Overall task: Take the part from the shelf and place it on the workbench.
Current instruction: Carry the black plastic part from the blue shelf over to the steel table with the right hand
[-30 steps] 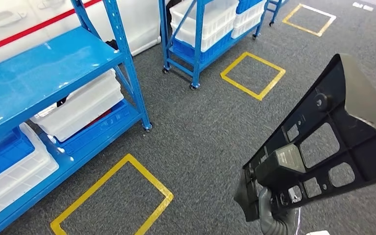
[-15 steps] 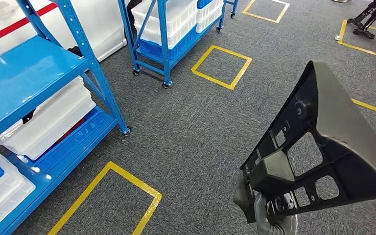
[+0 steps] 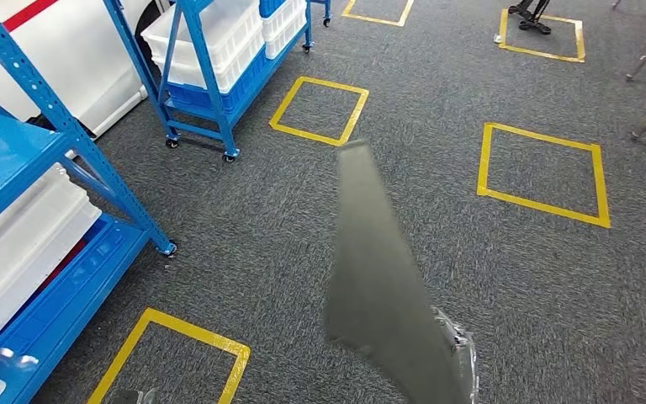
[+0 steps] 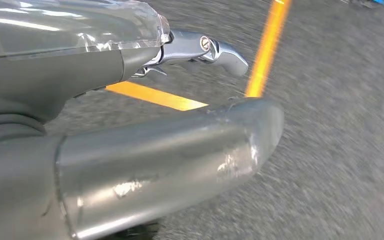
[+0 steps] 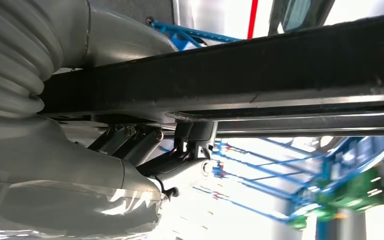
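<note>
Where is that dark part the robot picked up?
In the head view the part is held up over the grey carpet, right of the blue shelf; the right wrist view shows the right hand gripping it.

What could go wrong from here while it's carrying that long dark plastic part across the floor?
1. The long dark plastic part stands edge-on in the head view and hides the grey carpet ahead, so footing could be misjudged.
2. The right hand grips the part by one edge, with the rest reaching far out; it might twist or slip.
3. The blue metal shelf rack stands close on the left; the part's far end could clip it in a turn.
</note>
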You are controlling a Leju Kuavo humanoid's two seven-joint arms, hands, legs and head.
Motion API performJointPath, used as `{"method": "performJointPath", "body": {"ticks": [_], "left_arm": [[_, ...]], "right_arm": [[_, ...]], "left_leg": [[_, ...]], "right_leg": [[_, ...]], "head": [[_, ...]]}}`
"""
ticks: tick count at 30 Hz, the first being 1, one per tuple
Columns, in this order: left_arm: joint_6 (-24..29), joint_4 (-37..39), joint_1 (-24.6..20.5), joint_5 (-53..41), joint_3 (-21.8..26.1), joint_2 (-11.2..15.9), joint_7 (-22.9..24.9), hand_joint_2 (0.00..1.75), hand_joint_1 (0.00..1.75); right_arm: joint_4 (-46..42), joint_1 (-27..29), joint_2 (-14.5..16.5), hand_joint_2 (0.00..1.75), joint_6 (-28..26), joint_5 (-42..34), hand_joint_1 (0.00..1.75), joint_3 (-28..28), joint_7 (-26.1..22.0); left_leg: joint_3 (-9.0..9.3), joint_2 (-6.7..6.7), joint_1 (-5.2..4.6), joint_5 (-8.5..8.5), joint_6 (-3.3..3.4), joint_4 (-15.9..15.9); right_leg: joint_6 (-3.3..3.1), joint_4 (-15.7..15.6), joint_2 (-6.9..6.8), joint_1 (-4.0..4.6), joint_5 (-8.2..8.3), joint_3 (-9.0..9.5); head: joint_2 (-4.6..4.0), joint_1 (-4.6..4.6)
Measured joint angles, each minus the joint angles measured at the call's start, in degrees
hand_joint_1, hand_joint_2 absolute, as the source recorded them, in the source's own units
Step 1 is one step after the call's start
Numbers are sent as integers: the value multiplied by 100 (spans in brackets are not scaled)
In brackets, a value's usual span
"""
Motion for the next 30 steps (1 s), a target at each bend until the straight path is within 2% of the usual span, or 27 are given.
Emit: {"method": "performJointPath", "body": {"ticks": [1, 2, 3, 4, 5, 6, 8, 9, 10, 11, 12, 13, 15, 16, 17, 19, 20, 22, 23, 24, 25, 26, 27, 28, 30], "left_arm": [[-2, -3, -28, 27, -67, 0, -9, 0, 0], [-4, -11, -46, 76, -134, 0, -16, 0, 0], [-11, -29, -58, 146, -209, -3, -22, 0, 0], [-30, -55, -66, 233, -295, -11, -23, 0, 0], [-50, -93, -69, 336, -400, -21, -25, 0, 0], [-49, -133, -72, 435, -521, -40, -26, 0, 0], [64, -186, -103, 588, -820, -90, -27, 0, 0], [150, -193, -142, 627, -977, -127, -27, 0, 0], [226, -193, -194, 651, -1129, -166, -26, 0, 0], [277, -193, -249, 675, -1266, -211, -26, 0, 0], [307, -193, -297, 701, -1386, -249, -26, 0, 0], [326, -194, -332, 738, -1491, -283, -26, 0, 0], [338, -197, -361, 846, -1667, -331, -26, 0, 0], [342, -201, -363, 927, -1744, -346, -26, 0, 0], [345, -209, -363, 1017, -1825, -358, -26, 0, 0], [352, -234, -372, 1163, -1990, -377, -26, 0, 0], [355, -252, -379, 1204, -2070, -383, -27, 0, 0], [358, -278, -380, 1246, -2184, -383, -27, 0, 0], [359, -284, -368, 1262, -2221, -379, -27, 0, 0], [365, -286, -350, 1280, -2250, -376, -26, 0, 0], [377, -286, -332, 1306, -2276, -373, -25, 0, 0], [394, -286, -320, 1333, -2298, -369, -25, 0, 0], [416, -286, -316, 1365, -2320, -366, -24, 0, 0], [436, -286, -315, 1401, -2341, -361, -25, 0, 0], [463, -286, -307, 1468, -2374, -340, -25, 0, 0]], "right_arm": [[1, -45, -49, 175, -61, 79, 175, 111, 2], [2, -76, -95, 175, -121, 136, 175, 214, 6], [2, -101, -143, 175, -181, 176, 175, 310, 15], [4, -124, -193, 175, -242, 216, 175, 402, 24], [6, -163, -249, 175, -306, 258, 175, 495, 36], [14, -223, -302, 175, -371, 309, 175, 591, 54], [49, -375, -396, 175, -533, 432, 175, 805, 98], [73, -444, -437, 175, -623, 486, 175, 905, 131], [98, -503, -480, 175, -712, 535, 175, 994, 170], [121, -553, -524, 175, -792, 579, 175, 1068, 213], [142, -599, -563, 175, -860, 615, 175, 1126, 259], [160, -640, -598, 175, -915, 644, 175, 1178, 295], [184, -717, -649, 175, -984, 681, 175, 1267, 354], [193, -749, -669, 175, -1010, 700, 175, 1307, 380], [202, -777, -687, 175, -1036, 722, 175, 1343, 404], [215, -802, -713, 175, -1077, 758, 175, 1392, 439], [218, -811, -720, 175, -1093, 769, 175, 1405, 449], [235, -849, -726, 175, -1108, 792, 175, 1435, 462], [248, -869, -729, 175, -1113, 799, 175, 1454, 468], [262, -884, -732, 175, -1117, 804, 175, 1474, 473], [273, -892, -736, 175, -1126, 807, 175, 1488, 480], [280, -894, -740, 175, -1140, 817, 175, 1496, 490], [285, -896, -744, 175, -1169, 848, 175, 1500, 509], [287, -897, -746, 175, -1208, 895, 175, 1502, 537], [289, -898, -751, 175, -1298, 1019, 175, 1502, 603]], "left_leg": [[59, -92, -2, 38, 14, -164], [77, -129, -11, 24, 36, -217], [84, -79, -14, 40, 67, -246], [92, -12, -14, 65, 108, -274], [102, 58, -8, 92, 153, -305], [104, 137, -1, 118, 192, -338], [98, 294, -19, 138, 232, -361], [91, 370, -31, 138, 239, -360], [87, 438, -40, 137, 240, -359], [87, 506, -45, 135, 239, -358], [93, 571, -47, 130, 234, -358], [105, 636, -48, 123, 224, -358], [133, 764, -64, 94, 180, -355], [144, 827, -73, 77, 152, -352], [153, 893, -81, 60, 122, -352], [173, 999, -82, 29, 67, -354], [173, 943, -74, -17, 38, -313], [26, 651, -54, -274, -7, 68], [-134, 486, -46, -463, -18, 430], [-327, 398, -44, -639, -25, 827], [-492, 361, -41, -733, -32, 1141], [-584, 347, -39, -717, -35, 1285], [-566, 337, -34, -577, -35, 1186], [-452, 297, -25, -353, -32, 887], [-153, 47, 9, 2, -20, 145]], "right_leg": [[31, 16, 63, -7, 4, -24], [72, 18, 128, -18, 18, -50], [115, 10, 195, -28, 40, -76], [148, 12, 195, -36, 48, -94], [179, 65, 101, -29, 10, -131], [202, 223, -51, -18, -91, -213], [245, 852, -389, -27, -429, -518], [266, 1211, -463, -45, -575, -694], [282, 1455, -499, -62, -637, -813], [289, 1504, -519, -73, -596, -834], [286, 1332, -543, -78, -462, -741], [270, 982, -605, -72, -275, -552], [200, 232, -867, -11, -29, -161], [161, 18, -953, 25, 12, -57], [132, -68, -982, 58, 3, -30], [82, -93, -831, 60, 25, -42], [55, -116, -763, 44, 41, -34], [-11, -155, -639, 7, 72, -14], [-32, -157, -573, 7, 75, -14], [-46, -151, -500, 9, 74, -18], [-53, -141, -420, 13, 72, -20], [-54, -126, -335, 14, 67, -23], [-51, -106, -251, 13, 60, -23], [-42, -82, -166, 9, 48, -22], [-7, -20, -7, 1, 20, -45]], "head": [[0, -2], [0, -5], [0, -8], [0, -10], [0, -1], [0, 14], [0, 38], [0, 43], [0, 43], [0, 44], [0, 46], [0, 47], [0, 47], [0, 47], [0, 46], [0, 46], [0, 43], [0, 31], [0, 24], [0, 18], [0, 15], [0, 16], [0, 15], [0, 16], [0, 16]]}}
